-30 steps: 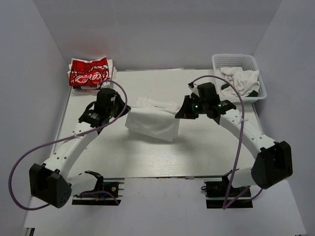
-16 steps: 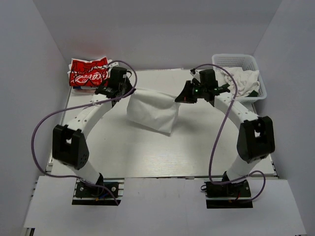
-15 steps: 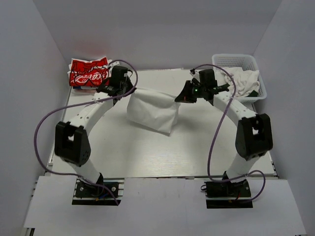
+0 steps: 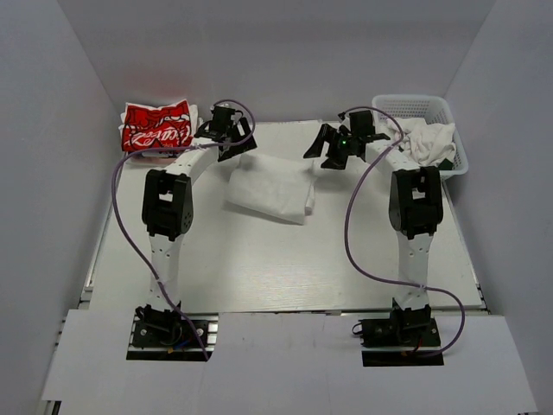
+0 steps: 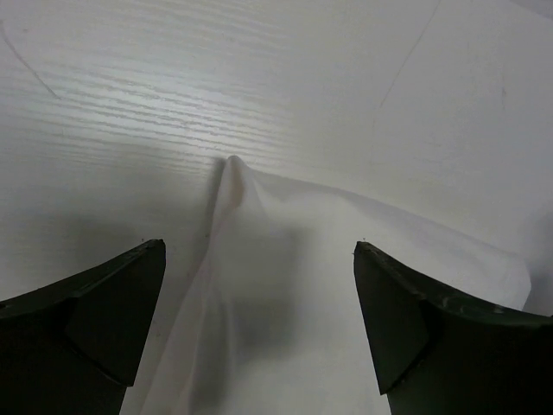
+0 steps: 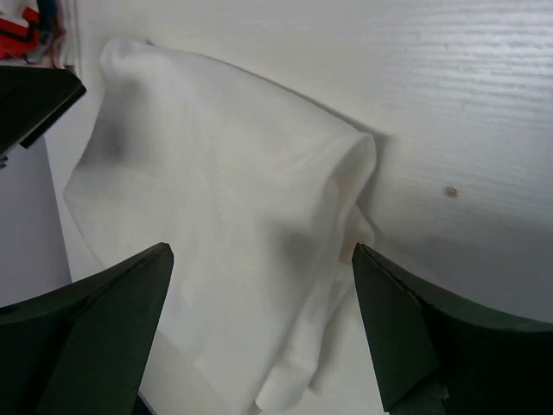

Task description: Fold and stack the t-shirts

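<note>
The white t-shirt (image 4: 270,194) lies folded in a rough rectangle on the table (image 4: 259,268), toward the back and near the middle, with its long side slanting down to the right. The left gripper (image 4: 232,141) hangs over the shirt's back left corner with its jaws spread wide and nothing between them. In the left wrist view a peaked corner of the white cloth rests on the tabletop below the 2 dark fingers. The right gripper (image 4: 333,149) hangs just past the shirt's back right corner, jaws also wide apart and empty. The right wrist view shows a rounded fold edge lying beneath it. The red t-shirt (image 4: 155,127) with white script sits at the back left corner, well apart from the white one. A white basket (image 4: 406,101) at the back right holds crumpled white cloth (image 4: 429,138).
</note>
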Controlling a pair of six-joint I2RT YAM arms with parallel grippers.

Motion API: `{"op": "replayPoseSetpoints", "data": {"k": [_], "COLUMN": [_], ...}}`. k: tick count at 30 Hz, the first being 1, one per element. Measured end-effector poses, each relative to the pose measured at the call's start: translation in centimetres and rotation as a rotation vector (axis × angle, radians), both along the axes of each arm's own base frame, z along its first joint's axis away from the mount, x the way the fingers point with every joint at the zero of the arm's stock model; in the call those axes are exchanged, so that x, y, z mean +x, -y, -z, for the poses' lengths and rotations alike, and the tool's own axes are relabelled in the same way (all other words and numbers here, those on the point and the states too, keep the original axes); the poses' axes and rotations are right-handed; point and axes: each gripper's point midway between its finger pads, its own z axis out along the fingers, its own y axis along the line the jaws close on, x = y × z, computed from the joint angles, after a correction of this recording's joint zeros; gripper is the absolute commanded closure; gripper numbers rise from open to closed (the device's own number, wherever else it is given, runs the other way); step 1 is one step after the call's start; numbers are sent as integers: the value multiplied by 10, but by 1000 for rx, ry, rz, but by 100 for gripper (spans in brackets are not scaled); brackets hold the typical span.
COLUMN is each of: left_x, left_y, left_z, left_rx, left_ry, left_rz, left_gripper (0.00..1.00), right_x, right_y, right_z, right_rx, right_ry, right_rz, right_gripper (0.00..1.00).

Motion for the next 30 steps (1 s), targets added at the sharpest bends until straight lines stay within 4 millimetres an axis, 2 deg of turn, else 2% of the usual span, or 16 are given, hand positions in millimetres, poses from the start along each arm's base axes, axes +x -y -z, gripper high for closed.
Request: {"op": "replayPoseSetpoints", "data": {"k": [2,6,10,14,16,18,21,23,25,26,30], "left_x": [-7,-29,-62,-90,-103,-119,-152,-178,-185,-190,-214], "left_y": [-1,4,19,36,44,51,51,48,48,48,51], "left_z": [7,3,-22,-48,-46,-30,15,45,47,48,47], "left_rx": [4,-1,-51,-126,-160,-187,-205,-211,-230,-236,-266], "left_ry": [-25,-27,7,66,69,44,-56,-139,-124,-117,-96], "left_rz": [31,99,192,294,345,391,425,438,457,466,504], "left_gripper": [0,0,0,0,0,0,0,0,0,0,0], "right_x": [-5,-34,-59,-65,-64,-62,-66,-77,-96,-102,-106], "right_y": [4,3,-17,-43,-52,-59,-63,-60,-52,-52,-46], "right_z": [1,-13,-45,-61,-58,-47,-19,9,41,46,44], "right_rx": [-23,-46,-9,65,95,116,124,114,88,105,89], "right_ry": [3,18,107,170,167,150,88,11,-76,-99,-78], "right_rz": [13,4,-36,-70,-77,-80,-75,-62,-49,-51,-41], "right_gripper": [10,10,10,10,10,10,10,10,10,10,10]}}
